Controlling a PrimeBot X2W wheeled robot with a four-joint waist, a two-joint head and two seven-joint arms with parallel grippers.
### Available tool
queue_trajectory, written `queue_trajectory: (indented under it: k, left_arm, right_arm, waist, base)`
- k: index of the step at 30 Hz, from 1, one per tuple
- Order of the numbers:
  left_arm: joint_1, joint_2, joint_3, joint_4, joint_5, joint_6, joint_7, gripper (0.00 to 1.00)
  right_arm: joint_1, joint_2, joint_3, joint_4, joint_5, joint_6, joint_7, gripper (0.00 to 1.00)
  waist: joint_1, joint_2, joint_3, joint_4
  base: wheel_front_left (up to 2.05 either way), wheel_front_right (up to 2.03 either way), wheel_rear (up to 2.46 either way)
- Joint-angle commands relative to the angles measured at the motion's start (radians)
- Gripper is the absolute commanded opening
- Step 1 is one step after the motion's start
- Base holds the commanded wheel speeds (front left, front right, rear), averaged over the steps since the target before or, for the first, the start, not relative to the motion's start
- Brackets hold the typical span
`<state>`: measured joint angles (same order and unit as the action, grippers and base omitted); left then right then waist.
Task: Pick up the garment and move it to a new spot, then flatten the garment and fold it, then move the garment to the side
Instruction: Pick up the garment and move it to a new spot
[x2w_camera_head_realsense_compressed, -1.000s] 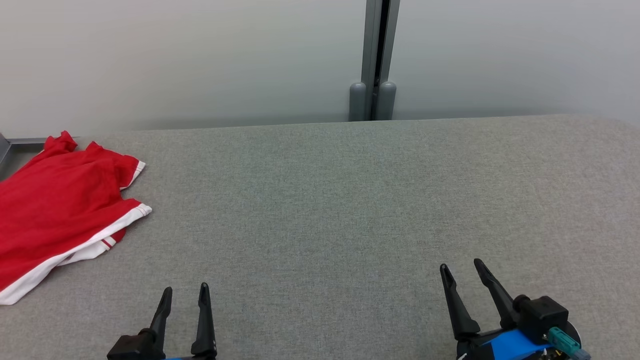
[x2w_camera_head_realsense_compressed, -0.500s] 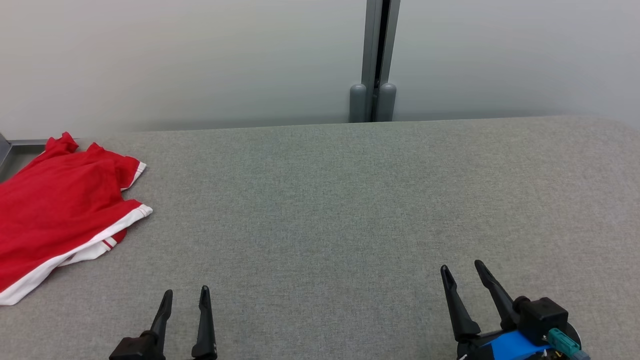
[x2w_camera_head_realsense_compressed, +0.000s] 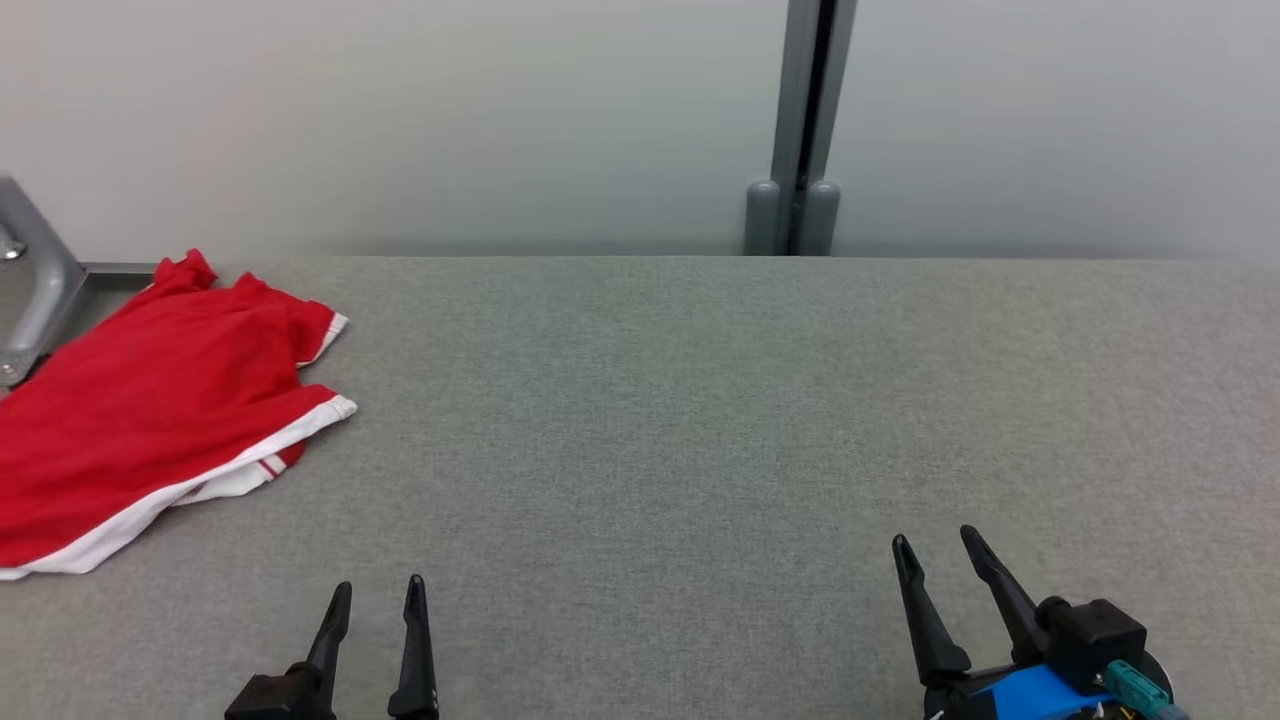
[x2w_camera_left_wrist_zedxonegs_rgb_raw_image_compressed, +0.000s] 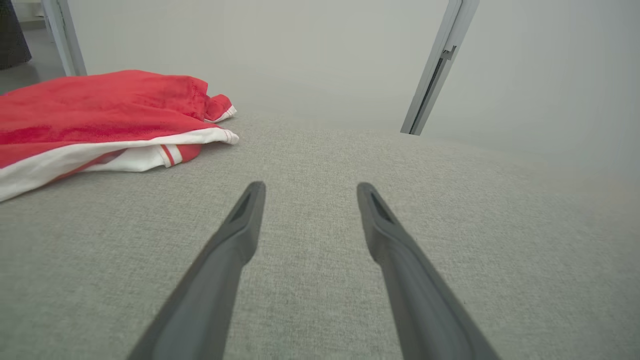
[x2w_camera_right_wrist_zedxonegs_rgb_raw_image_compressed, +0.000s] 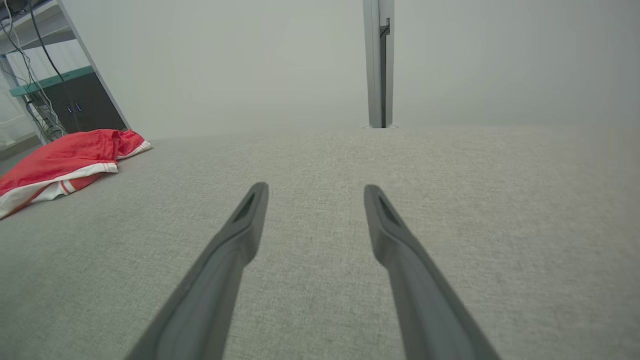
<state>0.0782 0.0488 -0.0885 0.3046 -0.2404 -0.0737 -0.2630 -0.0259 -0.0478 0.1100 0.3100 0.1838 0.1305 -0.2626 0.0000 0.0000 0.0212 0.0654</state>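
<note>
Holding the left hand (x2w_camera_head_realsense_compressed: 379, 583) low at the near edge of the grey fabric counter (x2w_camera_head_realsense_compressed: 650, 400), fingers spread apart, gripping nothing, pointing toward the pale back wall (x2w_camera_head_realsense_compressed: 400, 120). Holding the right hand (x2w_camera_head_realsense_compressed: 936, 536) at the near right in the same way, fingers parted and unloaded, leaning slightly leftward.

Finding the red garment with white trim (x2w_camera_head_realsense_compressed: 150, 400) lying bunched at the counter's far left, well apart from both hands and nearer the left one. Reaching up to the counter's rear edge with its upper folds, just beside a grey metal bracket (x2w_camera_head_realsense_compressed: 40, 290) at that corner, and running off the left border of the head view. Showing a white hem band along the side facing the middle, one layer lying over another there.

Leaving a broad flat stretch of counter between that hem and the right hand, running back to a straight rear edge under the wall, with a grey metal post (x2w_camera_head_realsense_compressed: 800, 120) rising behind it right of centre. Curving down slightly at the far right corner. Showing, in the right wrist view, dark shelving with cables (x2w_camera_right_wrist_zedxonegs_rgb_raw_image_compressed: 50, 90) beyond the garment.
</note>
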Motion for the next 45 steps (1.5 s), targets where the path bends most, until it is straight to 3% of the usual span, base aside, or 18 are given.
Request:
queue_trajectory:
  k: [1, 11, 18, 30, 36, 41, 45]
  left_arm:
    - [-0.01, 0.003, 0.0, -0.001, 0.002, 0.003, -0.003, 1.0]
    - [0.007, 0.002, 0.013, 0.0, 0.004, 0.007, -0.003, 1.0]
    - [0.016, 0.002, 0.029, -0.006, 0.007, 0.002, -0.003, 1.0]
    - [0.015, 0.002, 0.048, -0.017, -0.001, 0.003, -0.003, 1.0]
    - [-0.036, 0.003, 0.12, -0.11, 0.009, 0.0, -0.003, 1.0]
    - [-0.17, 0.094, 0.181, -0.179, 0.006, -0.024, -0.003, 1.0]
    - [-0.323, 0.192, 0.181, -0.158, 0.003, -0.039, 0.05, 1.0]
  right_arm:
    - [0.013, -0.004, -0.001, 0.0, -0.005, 0.0, -0.003, 1.0]
    - [0.012, -0.004, 0.011, 0.001, 0.004, 0.0, -0.003, 1.0]
    - [0.012, -0.004, 0.032, 0.004, 0.008, 0.0, -0.003, 1.0]
    - [0.005, -0.004, 0.034, 0.003, 0.0, 0.0, -0.003, 1.0]
    - [-0.012, -0.004, 0.02, -0.009, -0.033, 0.0, -0.003, 1.0]
    - [-0.036, -0.004, -0.005, -0.017, -0.077, 0.0, -0.003, 1.0]
    - [-0.059, -0.005, -0.016, -0.022, -0.121, 0.0, -0.003, 1.0]
  waist:
    - [0.0, 0.0, 0.007, 0.018]
    - [0.0, 0.0, -0.003, 0.204]
    - [0.0, 0.0, -0.004, 0.293]
    - [0.0, 0.0, 0.013, 0.338]
    - [0.0, 0.0, 0.049, 0.333]
    - [0.0, 0.0, 0.098, 0.325]
    - [0.0, 0.0, 0.153, 0.307]
  base:
    - [0.0, 0.0, 0.0]
    - [0.0, 0.0, 0.0]
    - [0.0, 0.0, 0.0]
    - [0.0, 0.0, 0.0]
    - [0.0, 0.0, 0.0]
    - [0.0, 0.0, 0.0]
    - [0.0, 0.0, 0.0]
